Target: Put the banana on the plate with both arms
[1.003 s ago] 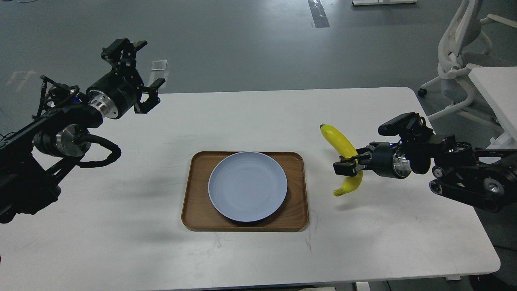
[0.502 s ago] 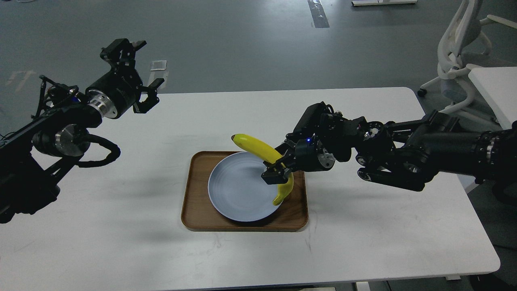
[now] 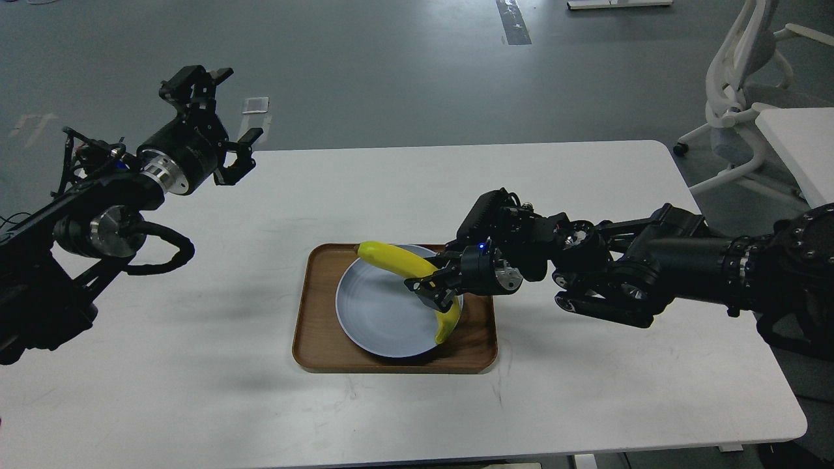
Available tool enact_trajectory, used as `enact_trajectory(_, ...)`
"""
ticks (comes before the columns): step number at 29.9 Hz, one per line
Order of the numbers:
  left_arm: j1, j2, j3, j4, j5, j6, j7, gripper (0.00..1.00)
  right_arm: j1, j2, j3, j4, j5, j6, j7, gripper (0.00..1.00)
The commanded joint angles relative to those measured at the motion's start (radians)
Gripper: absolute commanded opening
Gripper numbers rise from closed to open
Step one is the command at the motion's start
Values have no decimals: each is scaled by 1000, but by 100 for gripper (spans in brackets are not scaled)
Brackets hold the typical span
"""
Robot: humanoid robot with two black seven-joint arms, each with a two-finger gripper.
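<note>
The yellow banana (image 3: 397, 258) hangs diagonally over the pale lavender-blue plate (image 3: 374, 312), one end over the plate's far left rim, the other over its near right rim. My right gripper (image 3: 430, 290) is shut on the banana's middle, reaching in from the right. I cannot tell whether the banana touches the plate. My left gripper (image 3: 225, 107) is open and empty, held high over the table's far left corner, far from the plate.
The plate lies in a brown wooden tray (image 3: 313, 339) at the middle of the white table (image 3: 195, 391). A white office chair (image 3: 743, 98) and another white table edge (image 3: 801, 143) stand at the far right.
My right arm has carried the banana left from the table's right side to over the plate, then lowered it. The left arm has barely moved.
</note>
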Motion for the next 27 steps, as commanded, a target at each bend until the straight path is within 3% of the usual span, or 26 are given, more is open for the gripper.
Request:
enact_trajectory(1,0,-3,-3,18,-1,-3,0,98,7,-1,11,-1,80,-3,-5,100)
enact_trajectory(7,2,0,-10,18,-8,-3,-1,98,18,-28,155,-3,264,-2,-19,100)
enact_trajectory(13,15,-1,-12,18,-12,-5,-3,98,1,-121,395,-17,666,10,-102,100)
enact_trajectory(17,17,-10,-13,17,-16,-5,-3,98,-89,-176,636,-20,1125,7,-173,99)
enact_trajectory(22,44,-36,-38,15,-18,-6,-3,98,-235,-179,885,-31,1395,9,-193,100)
enact_trajectory(27,107,-70,-161,11,-18,-49,-3,98,-376,-173,1051,-24,1433,10,-196,100)
